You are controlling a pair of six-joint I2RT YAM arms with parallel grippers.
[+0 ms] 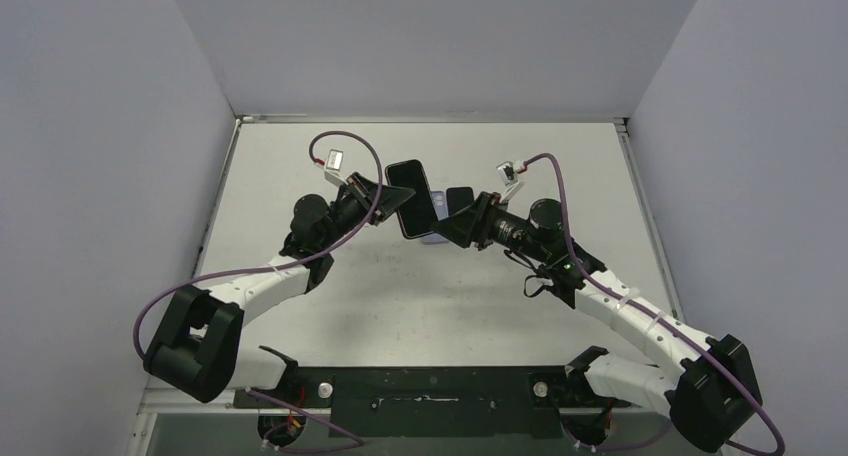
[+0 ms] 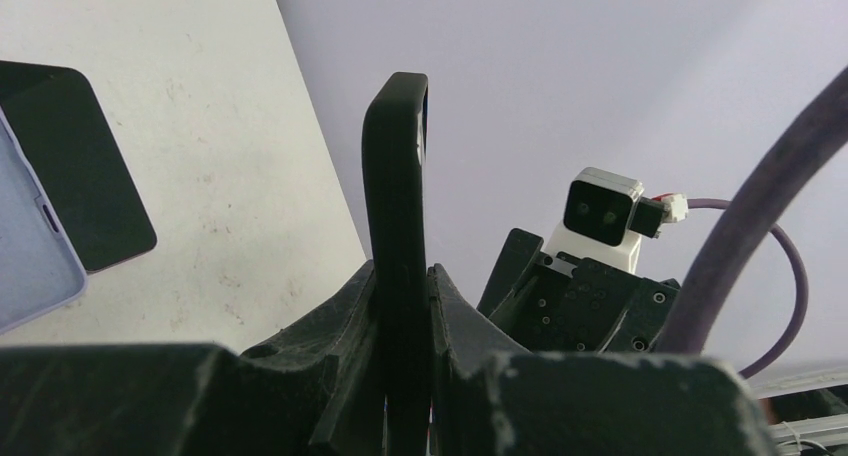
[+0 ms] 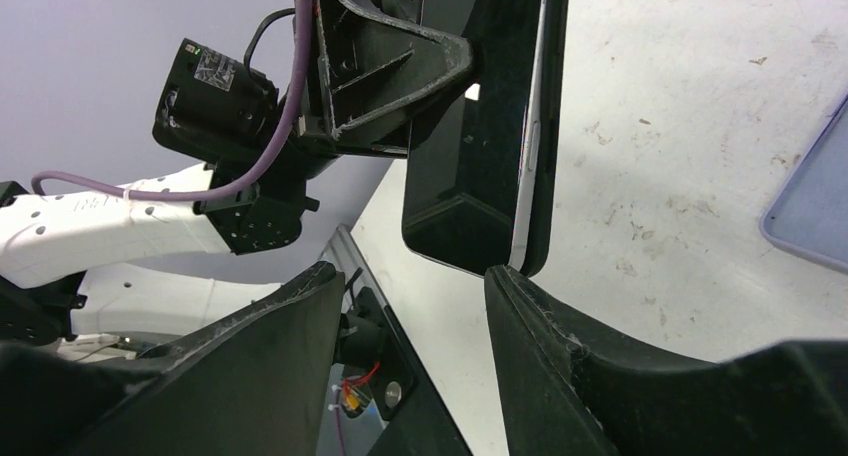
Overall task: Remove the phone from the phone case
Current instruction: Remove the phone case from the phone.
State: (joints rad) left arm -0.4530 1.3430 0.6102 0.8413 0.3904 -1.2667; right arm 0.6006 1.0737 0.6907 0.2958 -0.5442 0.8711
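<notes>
Place: looks like a robotics lab, a closed-off test cell.
Walls: plain grey panels (image 1: 430, 36) box it in on three sides.
Tabletop: a bare white tabletop (image 1: 420, 296), scuffed and speckled.
Machines: a left arm (image 1: 255, 281) and a right arm (image 1: 630, 311), both bolted to a black rail (image 1: 430, 386).
Wiring: there's a purple cable (image 2: 745, 226) hanging loose, and a small camera (image 2: 603, 216) sitting on the wrist.
</notes>
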